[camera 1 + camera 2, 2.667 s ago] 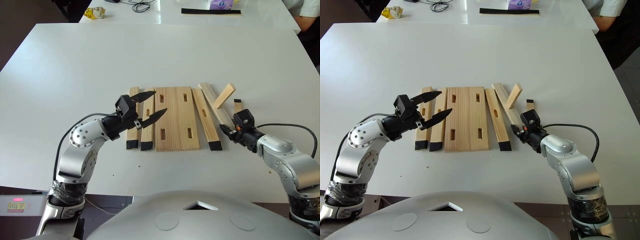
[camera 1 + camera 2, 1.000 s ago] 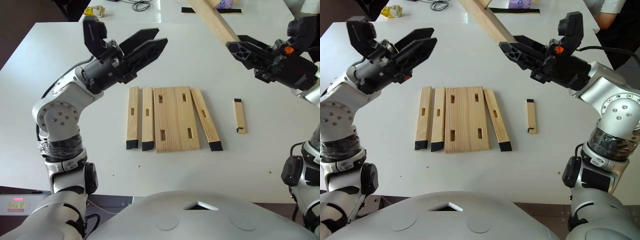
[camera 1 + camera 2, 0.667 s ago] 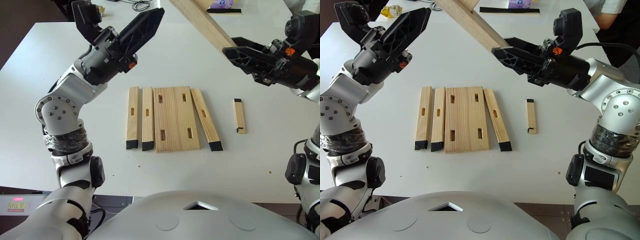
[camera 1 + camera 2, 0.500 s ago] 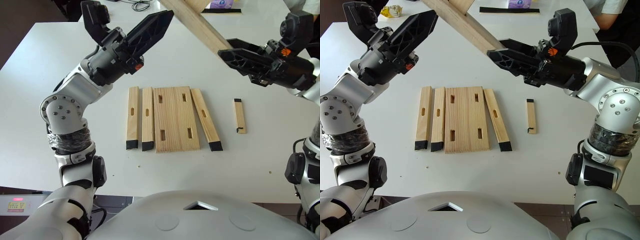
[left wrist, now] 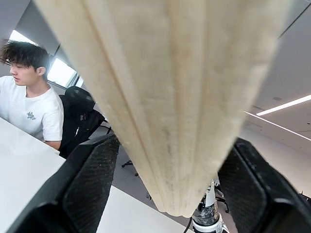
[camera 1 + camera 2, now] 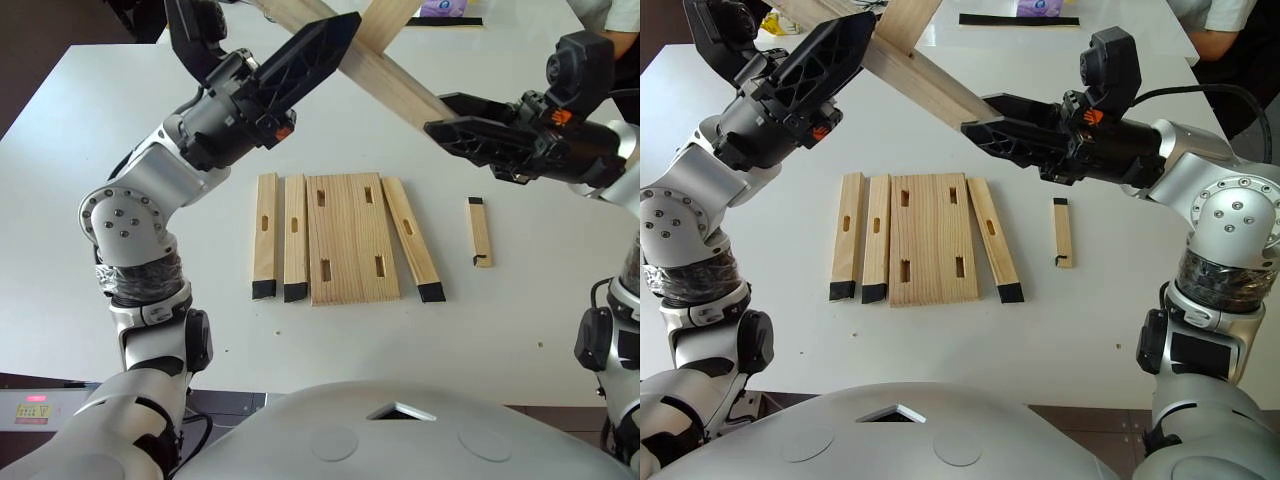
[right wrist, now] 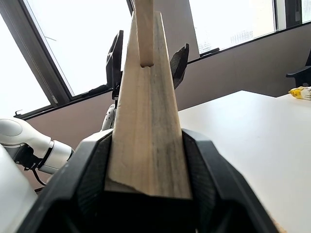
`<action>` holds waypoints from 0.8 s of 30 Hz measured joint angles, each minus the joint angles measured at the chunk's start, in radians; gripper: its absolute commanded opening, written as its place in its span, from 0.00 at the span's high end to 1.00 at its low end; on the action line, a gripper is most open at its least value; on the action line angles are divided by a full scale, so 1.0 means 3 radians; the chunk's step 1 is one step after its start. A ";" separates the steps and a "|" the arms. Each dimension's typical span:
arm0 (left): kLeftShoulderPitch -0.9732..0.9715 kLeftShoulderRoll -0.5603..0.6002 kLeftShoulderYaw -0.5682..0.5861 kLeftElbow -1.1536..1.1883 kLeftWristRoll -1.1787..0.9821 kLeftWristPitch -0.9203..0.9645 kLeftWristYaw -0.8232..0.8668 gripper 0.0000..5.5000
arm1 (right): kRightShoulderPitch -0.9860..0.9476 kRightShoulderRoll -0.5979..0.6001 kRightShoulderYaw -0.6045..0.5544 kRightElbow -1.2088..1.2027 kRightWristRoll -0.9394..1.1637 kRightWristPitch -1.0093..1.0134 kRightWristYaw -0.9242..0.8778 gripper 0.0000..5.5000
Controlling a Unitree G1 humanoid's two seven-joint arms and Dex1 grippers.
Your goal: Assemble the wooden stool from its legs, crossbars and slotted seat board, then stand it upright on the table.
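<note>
**Item 1.** Long pale wooden leg [image 6: 385, 72]: held in the air above the far half of the white tabletop [image 6: 520, 330]. It slants from low on the right to high on the left. A short pale wooden crossbar stub [image 6: 392, 14] stands out of its slot (the joint shows plainly in the right wrist view).

**Item 2.** Right claw [image 6: 433, 112]: clamped on the leg's lower end, with 1 finger on each side face.

**Item 3.** Left claw [image 6: 345, 25]: raised at the leg's upper stretch, close by the stub. I cannot tell whether it grips the wood.

**Item 4.** Flat rectangular slotted wooden seat board [image 6: 350, 238]: lying flat in mid-tabletop with 4 slots showing.

**Item 5.** Outer slotted wooden leg [image 6: 265, 235] and inner slotted wooden leg [image 6: 294, 237]: side by side just left of the board. Their black tips point toward the near edge.

**Item 6.** Slanted slotted wooden leg [image 6: 412, 238]: just right of the board. Its far end is close against the board and its black-tipped near end is splayed outward.

**Item 7.** Short loose wooden crossbar [image 6: 480, 232]: alone, well apart to the right of item 6, with its black tip toward the far edge.

**Clearances.** All flat parts lie well in from every tabletop edge. Broad bare surface lies to the left and right, and a bare strip runs along the near edge.
</note>
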 measured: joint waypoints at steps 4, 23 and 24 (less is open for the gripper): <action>-0.0009 0.0051 0.0000 0.0000 -0.0026 0.0001 -0.0002 0.40 | 0.0019 -0.0041 0.0025 -0.0001 0.0010 0.0001 0.0011 0.63; 0.0007 0.0196 -0.0066 -0.0103 -0.0013 0.0008 -0.0254 0.55 | 0.0045 -0.0127 0.0048 -0.0036 0.0032 -0.0005 0.0089 0.63; 0.0009 0.0210 -0.0066 -0.0100 -0.0013 0.0011 -0.0276 0.58 | 0.0045 -0.0127 0.0052 -0.0039 0.0032 -0.0006 0.0100 0.63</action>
